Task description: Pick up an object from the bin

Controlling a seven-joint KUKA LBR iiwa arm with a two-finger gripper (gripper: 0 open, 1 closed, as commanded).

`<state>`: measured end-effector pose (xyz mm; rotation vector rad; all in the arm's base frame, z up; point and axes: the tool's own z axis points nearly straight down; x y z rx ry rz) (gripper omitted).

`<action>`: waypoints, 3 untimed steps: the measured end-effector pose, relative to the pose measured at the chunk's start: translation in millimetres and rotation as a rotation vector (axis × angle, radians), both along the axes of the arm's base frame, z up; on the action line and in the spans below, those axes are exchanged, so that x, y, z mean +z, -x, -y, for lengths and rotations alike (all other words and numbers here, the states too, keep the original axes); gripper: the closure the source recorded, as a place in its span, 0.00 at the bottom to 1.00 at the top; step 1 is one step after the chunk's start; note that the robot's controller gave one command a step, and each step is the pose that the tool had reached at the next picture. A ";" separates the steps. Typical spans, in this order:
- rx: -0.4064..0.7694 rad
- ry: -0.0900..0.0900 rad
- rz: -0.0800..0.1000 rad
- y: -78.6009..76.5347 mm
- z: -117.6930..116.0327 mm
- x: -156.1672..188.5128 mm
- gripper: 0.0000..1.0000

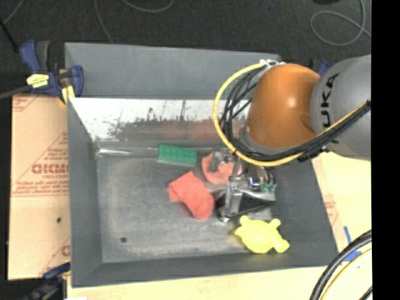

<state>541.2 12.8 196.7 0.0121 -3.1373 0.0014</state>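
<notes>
Partly hidden pink thing (214, 166), claw (226, 212) beside red cloth (191, 194)

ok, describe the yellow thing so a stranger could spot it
In the grey metal bin, look at the floor's lower right corner, below the claw. The lumpy yellow plastic toy lies there. It alone is yellow; its neighbour is a crumpled red cloth.

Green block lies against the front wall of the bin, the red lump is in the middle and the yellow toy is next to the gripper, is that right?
Not quite. The camera view shows the green block by the back wall of the bin, not the front one. The rest holds: the red lump lies in the middle and the yellow toy is next to the gripper.
</notes>
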 end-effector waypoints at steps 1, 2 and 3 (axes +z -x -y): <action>0.000 0.000 0.008 -1.3 -0.1 4.5 0.00; 0.122 0.002 0.014 -11.9 -14.4 -21.4 0.00; 0.361 0.000 0.011 -31.9 -34.5 -57.3 0.00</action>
